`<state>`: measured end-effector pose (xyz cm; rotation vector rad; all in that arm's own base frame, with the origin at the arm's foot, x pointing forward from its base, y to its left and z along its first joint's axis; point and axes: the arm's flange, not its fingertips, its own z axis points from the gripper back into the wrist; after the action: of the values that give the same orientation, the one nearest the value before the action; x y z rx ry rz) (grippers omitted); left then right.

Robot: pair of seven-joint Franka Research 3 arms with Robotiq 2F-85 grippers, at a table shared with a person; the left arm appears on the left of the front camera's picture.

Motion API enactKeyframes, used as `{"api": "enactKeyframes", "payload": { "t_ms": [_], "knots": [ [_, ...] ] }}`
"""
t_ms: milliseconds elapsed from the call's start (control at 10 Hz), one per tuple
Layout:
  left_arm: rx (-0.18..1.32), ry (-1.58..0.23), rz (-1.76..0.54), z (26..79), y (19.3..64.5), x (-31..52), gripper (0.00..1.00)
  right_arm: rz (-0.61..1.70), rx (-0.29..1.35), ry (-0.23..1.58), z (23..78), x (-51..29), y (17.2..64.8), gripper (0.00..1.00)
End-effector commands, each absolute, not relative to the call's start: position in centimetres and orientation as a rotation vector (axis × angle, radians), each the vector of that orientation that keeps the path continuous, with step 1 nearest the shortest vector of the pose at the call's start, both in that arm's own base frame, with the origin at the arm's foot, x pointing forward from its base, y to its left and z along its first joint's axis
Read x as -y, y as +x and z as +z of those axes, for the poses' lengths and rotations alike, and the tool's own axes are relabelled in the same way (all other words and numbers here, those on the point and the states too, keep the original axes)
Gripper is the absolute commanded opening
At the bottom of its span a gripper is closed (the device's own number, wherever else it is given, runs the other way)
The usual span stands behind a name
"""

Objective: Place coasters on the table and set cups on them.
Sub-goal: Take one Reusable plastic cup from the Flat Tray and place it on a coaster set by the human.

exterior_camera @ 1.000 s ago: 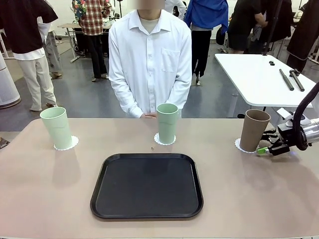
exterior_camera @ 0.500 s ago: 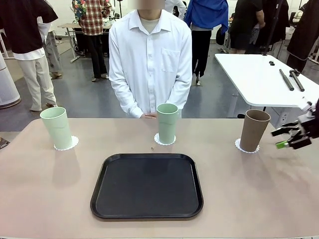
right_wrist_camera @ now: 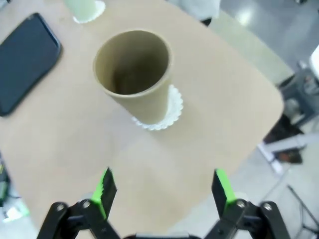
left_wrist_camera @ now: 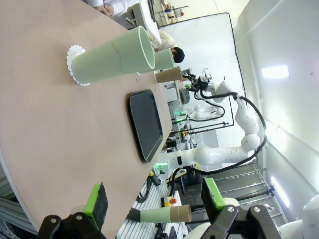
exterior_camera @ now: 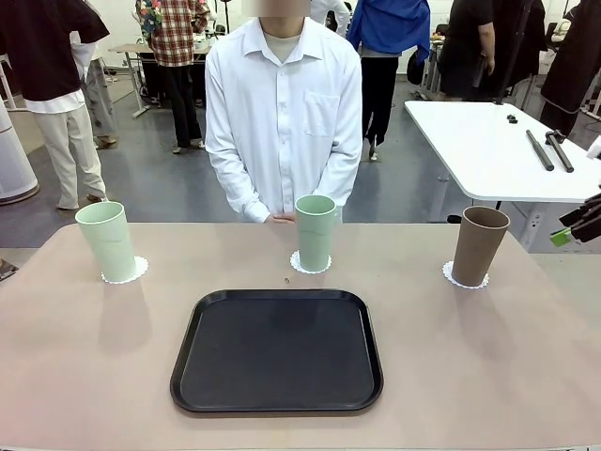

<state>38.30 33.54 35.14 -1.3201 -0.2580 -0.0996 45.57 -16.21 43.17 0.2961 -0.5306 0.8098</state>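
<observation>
Tan-brown cup: the tall tapered matte tan-brown tumbler (right_wrist_camera: 133,74) stood upright on a white scalloped paper coaster (right_wrist_camera: 164,112), ahead of and below the right gripper (right_wrist_camera: 163,191), well apart from it and near the corner of the matte beige-tan table (exterior_camera: 488,366).
Right gripper: fingers spread apart and holding nothing; in the front view only its green-padded tip (exterior_camera: 582,225) showed, off beyond the table edge, which reads as a release already made.
Left gripper: the left gripper (left_wrist_camera: 154,199) had its 2 green pads apart and empty, raised above the table at its near edge.
Green cups: 1 pale green tapered tumbler (left_wrist_camera: 112,57) stood on its doily (left_wrist_camera: 72,64) ahead of the left gripper; the other pale green tumbler (exterior_camera: 315,232) stood mid-table on a coaster (exterior_camera: 300,263) in front of the person in a white shirt (exterior_camera: 282,113).
Placement: 3 cups each sat on 1 coaster, spaced across the far side, so the task looked complete.
Tray: the black rounded-rectangle tray (exterior_camera: 277,349) lay bare at the centre.
View difference: the right wrist view looked down into the brown cup's hollow interior and showed the jaw gap; the front view showed all 3 cups in a row.
</observation>
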Motion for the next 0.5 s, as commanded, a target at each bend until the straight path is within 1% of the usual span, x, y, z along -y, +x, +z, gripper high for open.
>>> {"api": "enactKeyframes", "payload": {
  "t_ms": [0, 100, 200, 400],
  "knots": [
    [0.254, -1.310, -0.091, 35.4, 38.2, -33.6, 1.00, 0.812, 0.363, 0.264, 46.0, 11.9, 43.3, 1.00],
    [0.254, -1.310, -0.091, 35.4, 38.2, -33.6, 1.00, 0.850, 0.260, 0.189, 47.3, 10.0, 42.2, 1.00],
    [0.254, -1.310, -0.091, 35.4, 38.2, -33.6, 1.00, 0.853, 0.220, 0.111, 48.2, 7.9, 41.3, 1.00],
    [0.254, -1.310, -0.091, 35.4, 38.2, -33.6, 1.00, 0.766, 0.223, 0.038, 49.7, 5.2, 40.8, 1.00]
  ]
}}
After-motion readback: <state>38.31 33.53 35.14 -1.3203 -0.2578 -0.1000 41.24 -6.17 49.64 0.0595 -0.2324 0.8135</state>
